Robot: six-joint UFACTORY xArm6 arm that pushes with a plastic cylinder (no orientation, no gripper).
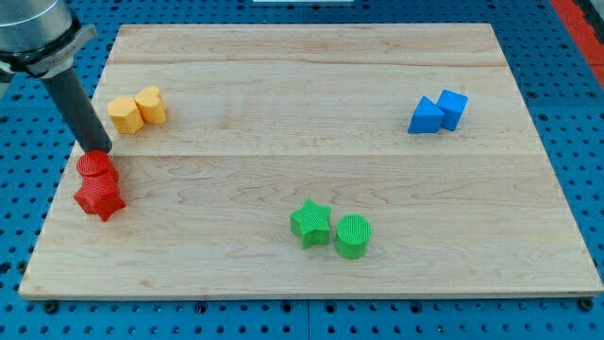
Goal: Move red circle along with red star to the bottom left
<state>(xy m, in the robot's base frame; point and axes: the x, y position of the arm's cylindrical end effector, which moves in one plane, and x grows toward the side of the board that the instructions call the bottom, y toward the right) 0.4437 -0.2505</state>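
Note:
A red circle (95,168) sits near the board's left edge, touching a red star (100,198) just below it. My tip (97,150) stands at the top edge of the red circle, touching it or nearly so. The dark rod slants up to the view's top left.
A yellow pentagon-like block (124,114) and a yellow heart (151,105) lie at upper left. A blue triangle (427,117) and blue cube (452,108) lie at upper right. A green star (310,223) and green circle (353,235) lie at bottom centre. The wooden board (302,274) lies on a blue pegboard.

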